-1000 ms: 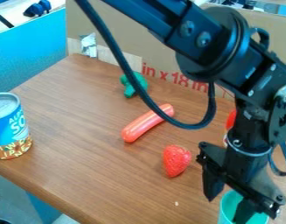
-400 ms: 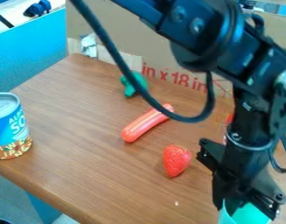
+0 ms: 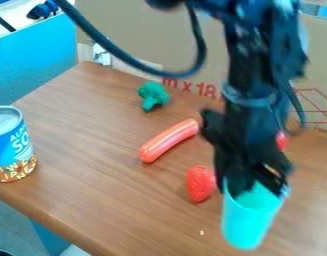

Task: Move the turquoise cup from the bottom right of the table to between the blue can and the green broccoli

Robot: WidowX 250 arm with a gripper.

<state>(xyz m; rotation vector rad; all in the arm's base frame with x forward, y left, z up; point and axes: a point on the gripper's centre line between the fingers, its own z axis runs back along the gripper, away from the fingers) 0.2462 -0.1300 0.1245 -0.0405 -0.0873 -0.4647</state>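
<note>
Evidently my jaws pinch the rim of a turquoise cup [image 3: 247, 225], lower right of the frame. A firm but gentle squeeze and slow, level motion should suit its thin wall, with clearance from the red strawberry [image 3: 201, 184] just beside it.

Black arm [image 3: 256, 67], thick curved black cable [image 3: 119, 52], pale grey wrist band [image 3: 249, 101]

Camera view: one fixed camera, set above tabletop [image 3: 92, 150], fairly near, facing down at slant toward cardboard [image 3: 145, 30] behind.
</note>
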